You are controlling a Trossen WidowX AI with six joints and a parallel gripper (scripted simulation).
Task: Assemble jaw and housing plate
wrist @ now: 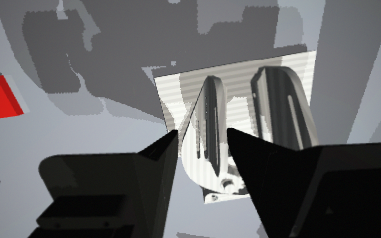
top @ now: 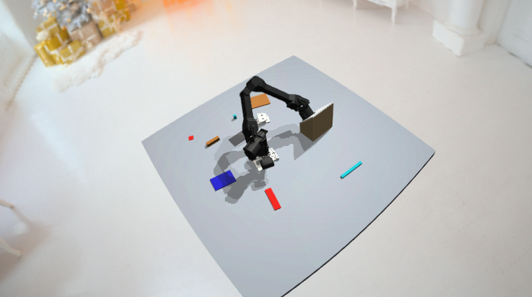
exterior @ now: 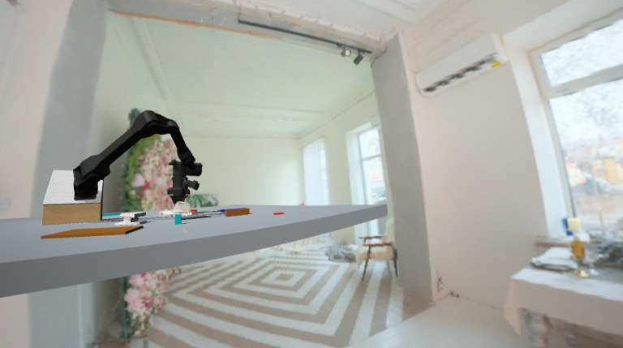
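Two pale upright pieces rise from a white base [top: 273,155] [exterior: 166,212] [wrist: 169,94] under the black arm [top: 276,91] [exterior: 123,144], right of centre in the wrist view. From where I'm standing, the gripper [exterior: 179,200] [wrist: 202,134] has its fingers spread, one on each side of the left upright [wrist: 213,99], with the wider upright [wrist: 283,99] beyond the right finger. Another white piece [top: 262,118] [exterior: 130,218] sits apart on the counter [top: 314,207] [exterior: 294,229], near the orange slab [top: 260,100] [exterior: 92,232], above centre in the top view. Whether any teeth mesh, I can't tell.
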